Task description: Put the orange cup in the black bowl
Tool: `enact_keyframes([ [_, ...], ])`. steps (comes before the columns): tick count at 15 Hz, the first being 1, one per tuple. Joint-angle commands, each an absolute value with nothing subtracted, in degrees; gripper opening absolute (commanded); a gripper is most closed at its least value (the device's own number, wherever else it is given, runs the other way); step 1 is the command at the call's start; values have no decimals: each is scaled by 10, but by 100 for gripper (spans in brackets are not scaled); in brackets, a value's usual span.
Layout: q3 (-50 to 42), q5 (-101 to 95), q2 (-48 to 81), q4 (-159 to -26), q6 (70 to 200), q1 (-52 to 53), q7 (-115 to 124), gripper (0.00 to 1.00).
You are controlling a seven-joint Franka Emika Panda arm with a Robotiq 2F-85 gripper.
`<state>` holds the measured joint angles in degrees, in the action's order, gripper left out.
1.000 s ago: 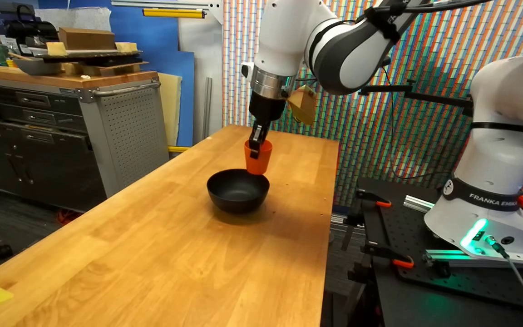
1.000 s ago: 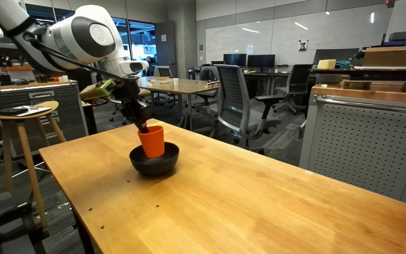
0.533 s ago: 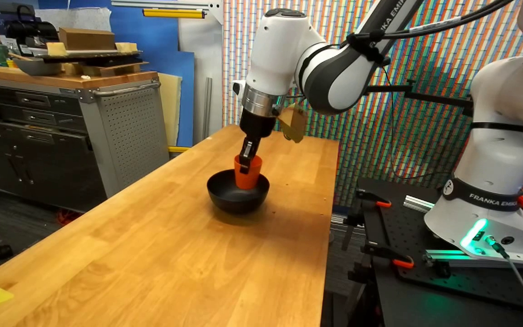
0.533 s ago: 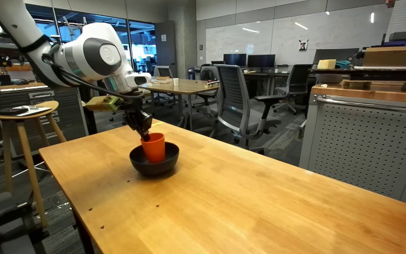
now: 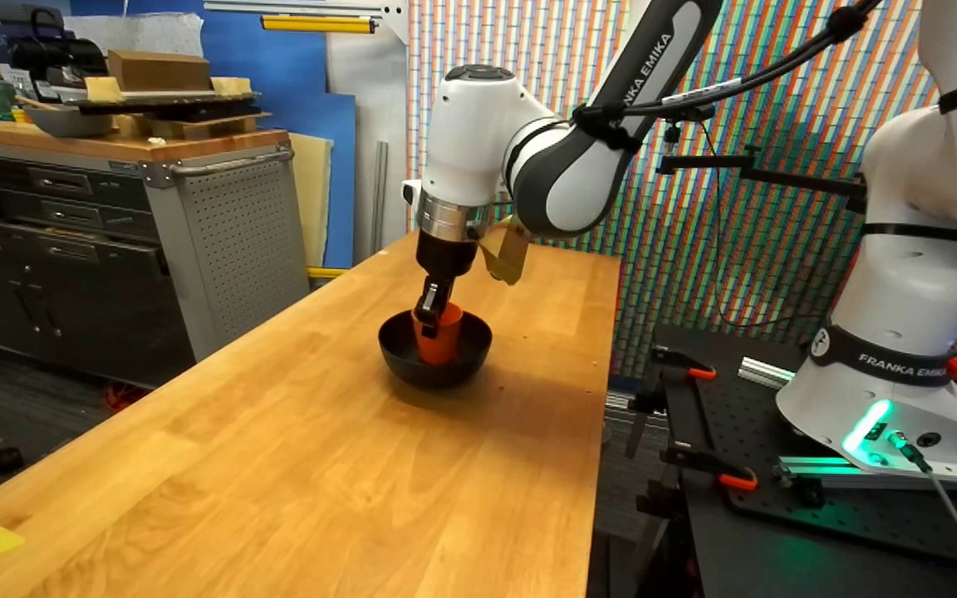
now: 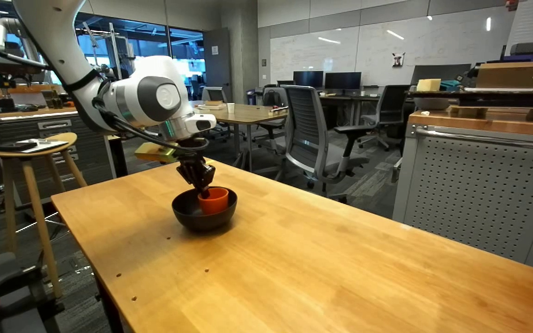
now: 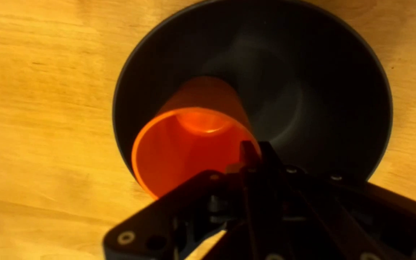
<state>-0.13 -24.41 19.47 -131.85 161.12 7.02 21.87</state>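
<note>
Claw [image 7: 257, 150] clamped on the rim of the orange cup [image 7: 193, 144], at three o'clock of its mouth in the wrist view, one finger inside, one out. I'd guess light, springy plastic, hard to break, best held by that lip. It's plain orange-red, narrowing toward the base. It's inside the black bowl [image 7: 309, 94], toward eight o'clock there; whether it touches bottom, I can't tell. Under the bowl, wooden counter [image 7: 56, 115].

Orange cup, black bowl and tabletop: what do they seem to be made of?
Orange cup: likely smooth, slightly glossy plastic; color is even, with a highlight near its inner bottom.
Black bowl: satin to matte, with only soft reflections; plastic or ceramic, the look leaves it open.
Tabletop: wood, probably clear-finished; grain and joined boards show.
</note>
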Motion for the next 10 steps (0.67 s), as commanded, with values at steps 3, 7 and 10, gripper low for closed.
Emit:
enact_keyframes([
  [3,-6,-175,220,-1294,1594,87,161,54],
  [7,-10,-166,187,-1313,1585,106,159,83],
  [10,-23,-192,149,-1327,1583,129,175,100],
])
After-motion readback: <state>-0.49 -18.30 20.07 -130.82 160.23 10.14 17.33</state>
